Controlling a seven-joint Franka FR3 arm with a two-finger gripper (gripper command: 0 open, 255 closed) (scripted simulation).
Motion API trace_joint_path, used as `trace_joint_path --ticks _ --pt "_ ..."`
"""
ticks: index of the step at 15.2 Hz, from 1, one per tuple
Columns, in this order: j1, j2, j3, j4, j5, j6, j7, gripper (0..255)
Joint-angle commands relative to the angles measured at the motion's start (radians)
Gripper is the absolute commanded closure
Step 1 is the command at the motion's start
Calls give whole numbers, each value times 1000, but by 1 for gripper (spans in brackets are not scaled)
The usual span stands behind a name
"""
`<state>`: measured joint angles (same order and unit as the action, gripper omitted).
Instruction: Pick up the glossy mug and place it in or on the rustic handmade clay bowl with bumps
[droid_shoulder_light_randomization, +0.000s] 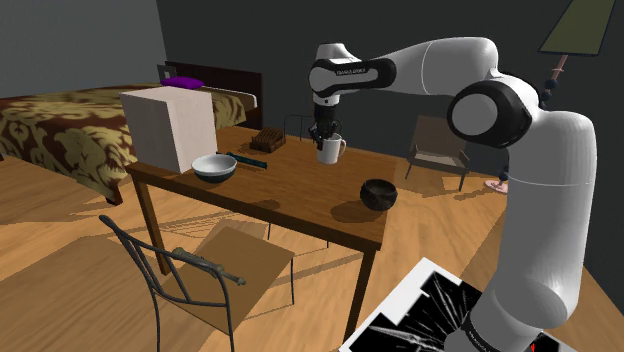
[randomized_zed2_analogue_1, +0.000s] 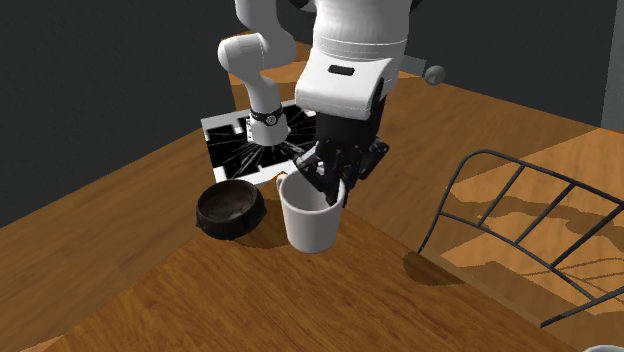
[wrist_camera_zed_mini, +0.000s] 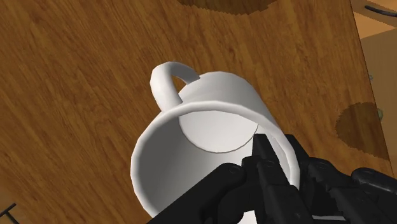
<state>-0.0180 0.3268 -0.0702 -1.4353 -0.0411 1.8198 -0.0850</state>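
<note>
Now the fingers pinch the white mug's rim, holding it above the desk; the dark bowl sits near the desk's edge.

You have the white mug upright, clasped at its rim; the dark bowl sits empty nearby, not touching it.

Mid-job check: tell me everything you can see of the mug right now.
The mug is plain white, glossy, empty, with one loop handle. It hangs roughly upright from the black gripper, whose fingers pinch its rim, one inside, one outside, opposite the handle. It appears lifted off the wooden table; nothing else touches it.
</note>
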Motion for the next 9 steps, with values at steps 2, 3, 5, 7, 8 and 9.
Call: trace_joint_path --ticks 2,3,5,7,8,9 --pt "-7 -38 -4 -30 -1 -8 -13 255" --pt "-14 -76 -9 -80 -2 5 -24 255" --pt "-28 -147 -18 -171 -4 27 -47 255" --pt "-41 -215 -30 -254 -8 44 -71 255" --pt "-48 -247 -36 -292 -10 50 -83 255" --pt "-55 -279 -42 -329 -12 56 -96 255"
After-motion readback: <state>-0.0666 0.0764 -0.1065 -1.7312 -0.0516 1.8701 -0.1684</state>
